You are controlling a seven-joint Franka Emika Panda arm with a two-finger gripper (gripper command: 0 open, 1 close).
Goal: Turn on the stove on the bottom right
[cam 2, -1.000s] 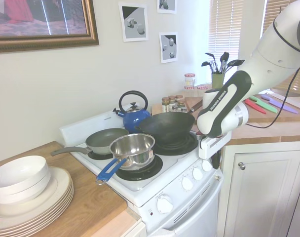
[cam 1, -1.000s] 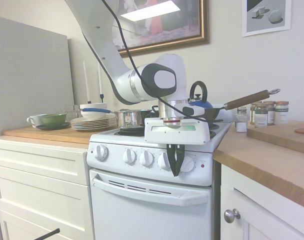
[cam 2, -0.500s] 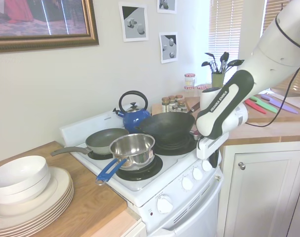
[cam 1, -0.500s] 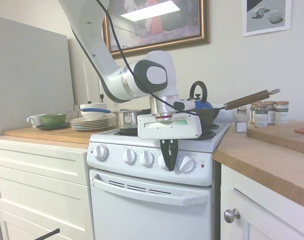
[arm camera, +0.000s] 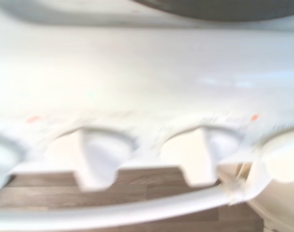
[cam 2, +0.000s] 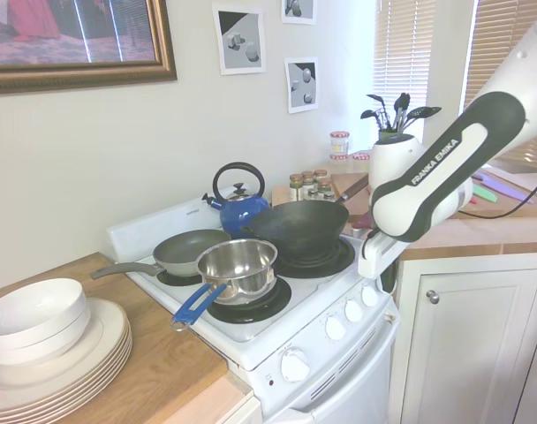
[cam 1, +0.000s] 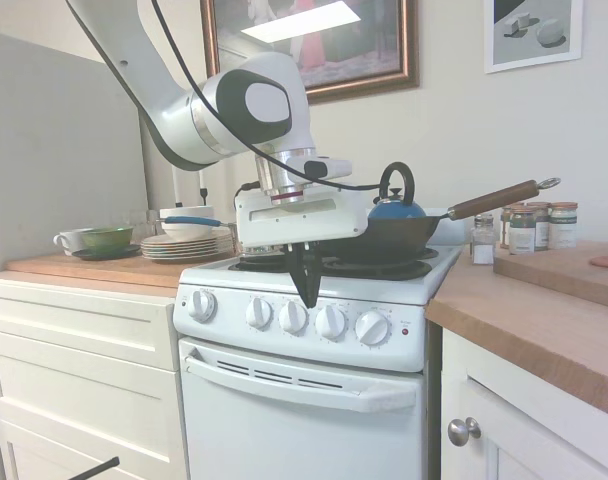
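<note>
First exterior: gripper (cam 1: pixel 306 290) looks pinched narrow, holding nothing, hanging above the third stove (cam 1: pixel 314 390) knob (cam 1: pixel 293 317), not touching. Likely target, the far-right knob (cam 1: pixel 372 327) beside the red light (cam 1: pixel 405 331), sits well to its right.

Second exterior: fingers hidden behind the wrist; wok (cam 2: pixel 297 227) near the panel edge.

Wrist: four blurred knobs (arm camera: pixel 96 157).

Advice: confirm knob mapping, open first, centre squarely, then twist.

blue kettle (cam 1: pixel 392 207) | wok (cam 2: pixel 297 227) | saucepan (cam 2: pixel 240 266) | plates (cam 2: pixel 61 362) | spice jars (cam 1: pixel 532 226)
</note>
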